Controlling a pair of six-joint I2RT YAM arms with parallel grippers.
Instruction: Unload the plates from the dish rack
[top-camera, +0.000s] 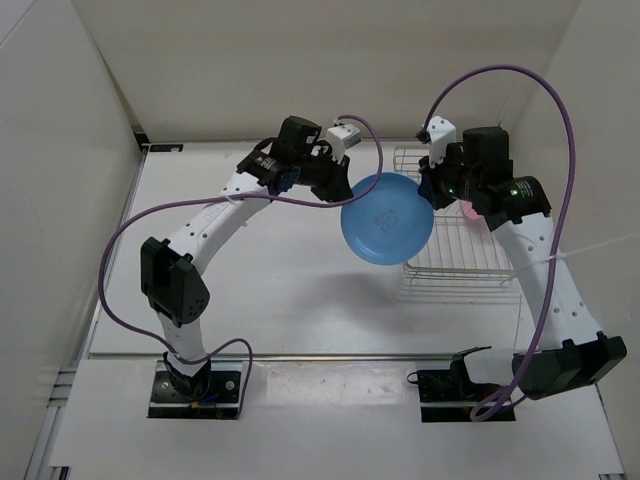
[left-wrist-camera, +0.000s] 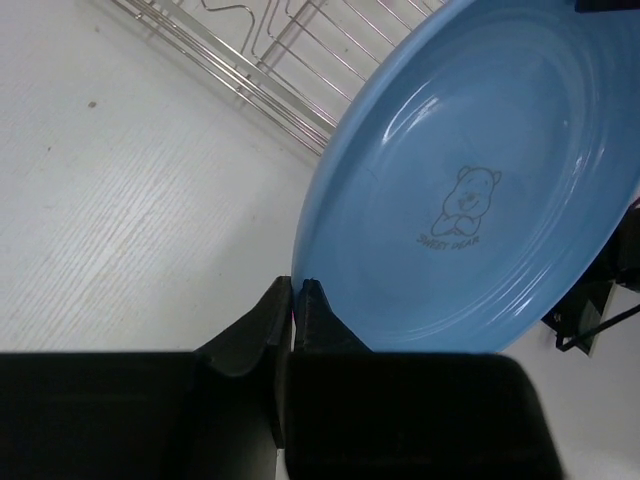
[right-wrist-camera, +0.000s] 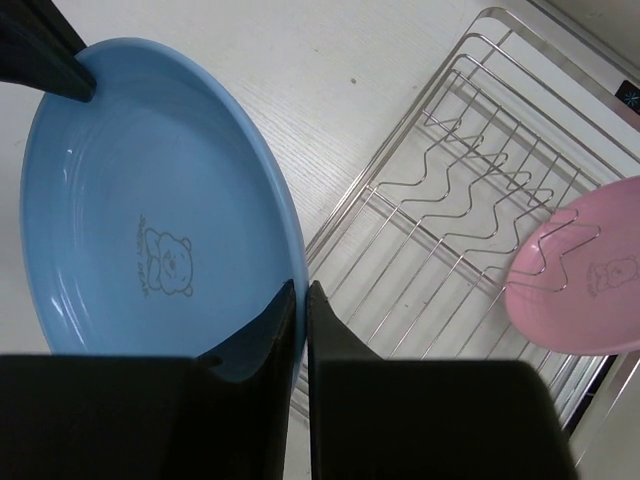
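Both my claws are clamped on the light blue plate (top-camera: 386, 220). My left claw (left-wrist-camera: 297, 300) pinches one side of the rim and my right claw (right-wrist-camera: 300, 300) pinches the opposite side. The plate's up off the table (top-camera: 250, 290), right at the edge of the dish rack (right-wrist-camera: 440, 200). There's a little bear printed in the middle, and the text under it looks like "SWEET BEAR". The pink plate (right-wrist-camera: 585, 270) sits in the rack with the same bear, but its text is too tiny to read.
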